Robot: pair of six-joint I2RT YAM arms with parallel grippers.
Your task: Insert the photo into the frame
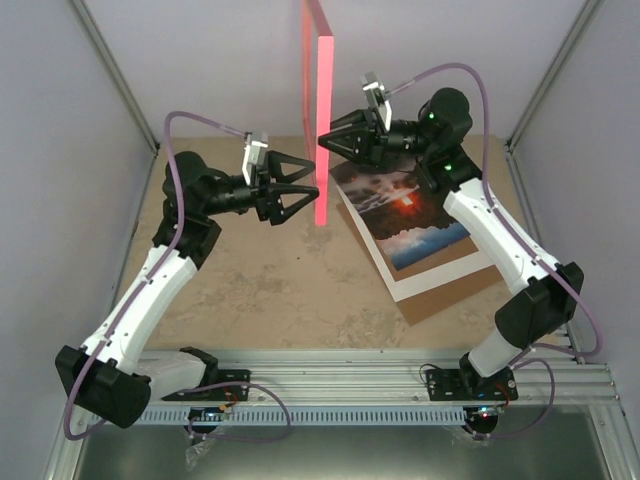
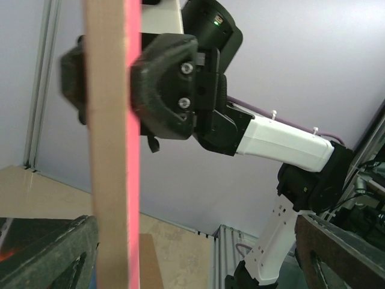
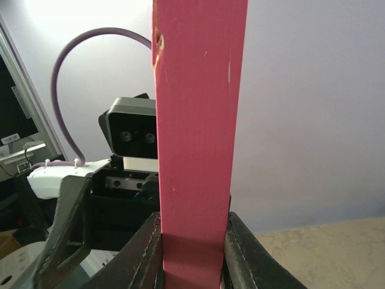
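Note:
The pink frame (image 1: 320,120) stands upright on edge above the table's middle. My right gripper (image 1: 322,140) is shut on its side bar, and the pink bar (image 3: 195,120) fills the gap between both fingers (image 3: 246,256). My left gripper (image 1: 312,182) is open at the frame's left side. The frame's pale wood edge (image 2: 111,150) passes between its wide jaws, close to the left finger (image 2: 48,256). The photo (image 1: 405,215), a red glow in dark clouds, lies flat on the table at the right.
Under the photo are a white mat sheet (image 1: 440,275) and a brown backing board (image 1: 450,298). Grey walls close in the table on three sides. An aluminium rail (image 1: 340,375) runs along the near edge by the arm bases.

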